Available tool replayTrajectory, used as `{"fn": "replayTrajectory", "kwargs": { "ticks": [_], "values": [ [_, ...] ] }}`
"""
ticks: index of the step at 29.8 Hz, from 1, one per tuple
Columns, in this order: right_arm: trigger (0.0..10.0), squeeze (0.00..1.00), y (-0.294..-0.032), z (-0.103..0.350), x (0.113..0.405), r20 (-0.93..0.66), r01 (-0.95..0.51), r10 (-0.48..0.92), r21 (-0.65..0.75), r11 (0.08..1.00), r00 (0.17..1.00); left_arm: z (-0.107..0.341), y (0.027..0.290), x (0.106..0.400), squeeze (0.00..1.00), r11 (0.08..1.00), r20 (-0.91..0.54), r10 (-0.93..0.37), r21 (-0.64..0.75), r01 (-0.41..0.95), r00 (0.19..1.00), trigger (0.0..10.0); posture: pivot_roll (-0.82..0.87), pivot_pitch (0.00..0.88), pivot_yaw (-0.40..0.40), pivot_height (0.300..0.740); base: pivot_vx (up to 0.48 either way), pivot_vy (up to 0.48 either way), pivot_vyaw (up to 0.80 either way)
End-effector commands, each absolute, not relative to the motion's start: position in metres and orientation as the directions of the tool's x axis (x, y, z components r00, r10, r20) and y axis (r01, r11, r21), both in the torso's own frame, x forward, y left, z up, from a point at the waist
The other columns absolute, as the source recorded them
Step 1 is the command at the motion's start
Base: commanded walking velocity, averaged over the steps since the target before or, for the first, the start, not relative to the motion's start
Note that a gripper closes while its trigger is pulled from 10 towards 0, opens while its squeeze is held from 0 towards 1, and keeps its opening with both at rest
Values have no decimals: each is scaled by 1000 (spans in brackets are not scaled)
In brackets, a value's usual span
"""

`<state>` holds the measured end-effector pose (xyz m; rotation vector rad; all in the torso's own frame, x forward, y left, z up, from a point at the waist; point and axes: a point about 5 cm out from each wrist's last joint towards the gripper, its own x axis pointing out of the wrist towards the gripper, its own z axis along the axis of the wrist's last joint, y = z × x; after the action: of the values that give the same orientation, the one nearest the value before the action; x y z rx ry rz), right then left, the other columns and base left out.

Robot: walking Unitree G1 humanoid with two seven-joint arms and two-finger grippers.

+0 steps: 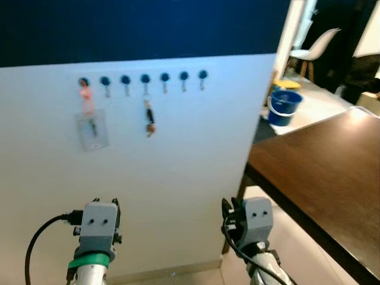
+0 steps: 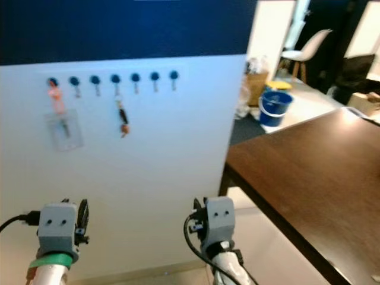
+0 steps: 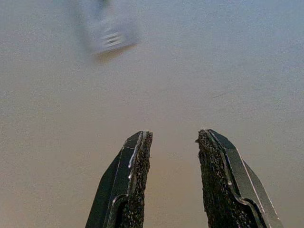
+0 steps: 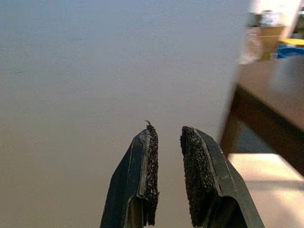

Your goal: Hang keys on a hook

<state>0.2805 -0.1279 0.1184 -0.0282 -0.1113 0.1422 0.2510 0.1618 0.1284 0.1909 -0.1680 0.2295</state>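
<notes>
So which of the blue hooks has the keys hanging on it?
The fourth hook from the left holds the keys. The first hook carries a clear badge holder on an orange strap; the rest hang bare.

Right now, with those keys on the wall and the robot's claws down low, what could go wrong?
The keys hang from one small hook and could slip off if bumped. If the robot turns, its right gripper could knock the dark table close beside it. The left gripper points at the white wall and could scrape it if pushed forward.
</notes>
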Motion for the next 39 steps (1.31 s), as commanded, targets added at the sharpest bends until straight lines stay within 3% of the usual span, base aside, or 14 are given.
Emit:
{"fn": "replayTrajectory", "kwargs": {
  "ticks": [1,39],
  "values": [
    [10000,0,-129,113,279,88,-135,137,-35,990,987,124,161,250,0,957,174,210,164,-239,962,10000,-156,0,101,740,0,0,-800],
    [10000,0,-128,113,280,85,-134,136,-24,991,987,123,164,251,0,958,166,213,159,-239,963,10000,-153,0,107,740,0,0,-800]
  ]
}}
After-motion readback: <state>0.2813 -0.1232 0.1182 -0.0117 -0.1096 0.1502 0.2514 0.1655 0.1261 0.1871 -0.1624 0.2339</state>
